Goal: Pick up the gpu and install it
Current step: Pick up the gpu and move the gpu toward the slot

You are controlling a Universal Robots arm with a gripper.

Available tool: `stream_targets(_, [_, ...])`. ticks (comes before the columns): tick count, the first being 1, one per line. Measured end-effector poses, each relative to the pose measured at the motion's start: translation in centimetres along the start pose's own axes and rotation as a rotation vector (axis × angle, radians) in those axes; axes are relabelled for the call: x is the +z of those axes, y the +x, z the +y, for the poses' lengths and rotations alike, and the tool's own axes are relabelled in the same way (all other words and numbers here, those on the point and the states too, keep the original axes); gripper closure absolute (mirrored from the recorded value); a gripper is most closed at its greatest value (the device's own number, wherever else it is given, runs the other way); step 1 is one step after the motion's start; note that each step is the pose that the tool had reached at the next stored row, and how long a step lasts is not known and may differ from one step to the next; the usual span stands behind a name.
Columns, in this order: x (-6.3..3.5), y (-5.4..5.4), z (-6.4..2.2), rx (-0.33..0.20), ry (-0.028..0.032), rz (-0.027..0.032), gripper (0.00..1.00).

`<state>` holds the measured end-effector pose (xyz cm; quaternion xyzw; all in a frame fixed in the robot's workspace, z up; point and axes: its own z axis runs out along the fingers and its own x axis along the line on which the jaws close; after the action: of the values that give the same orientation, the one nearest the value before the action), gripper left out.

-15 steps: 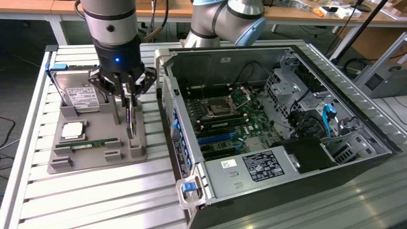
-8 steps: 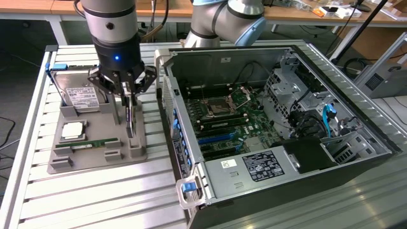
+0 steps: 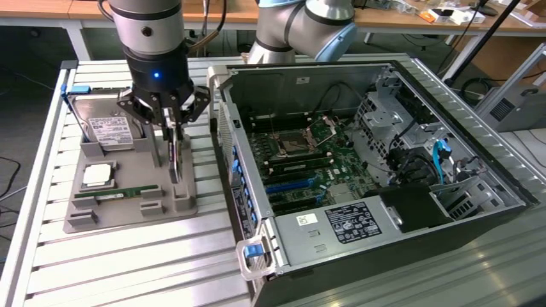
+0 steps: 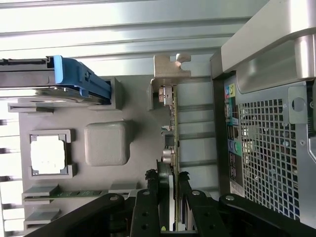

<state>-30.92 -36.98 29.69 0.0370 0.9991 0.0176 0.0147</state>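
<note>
A metal slatted table [image 3: 51,268] holds computer parts and a robot arm at work. At the exterior view's left lies a grey parts tray [image 3: 128,214], moulded with pockets so each part sits where the arm can find it: a hard drive [image 3: 111,131] propped at the back, a square processor chip [image 3: 96,174] in front of it, then a green memory stick [image 3: 119,192]. Just right of these the graphics card [image 3: 176,167] stands on edge in its tray slot, upright so it can be gripped from above. The gripper [image 3: 172,141] hangs directly over it. In the wrist view its fingers [image 4: 154,185] sit one on each side of the thin card, clamped on it, with the card's silver bracket [image 4: 170,69] at the far end. At the exterior view's right an open computer case [image 3: 224,128] lies on its side, its circuit board [image 3: 298,153] facing up to receive the card.
</note>
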Motion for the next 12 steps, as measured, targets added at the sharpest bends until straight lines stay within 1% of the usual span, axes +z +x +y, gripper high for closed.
stream_targets(12, [-0.51, -0.01, 0.02, 0.0, 0.0, 0.0, 0.73])
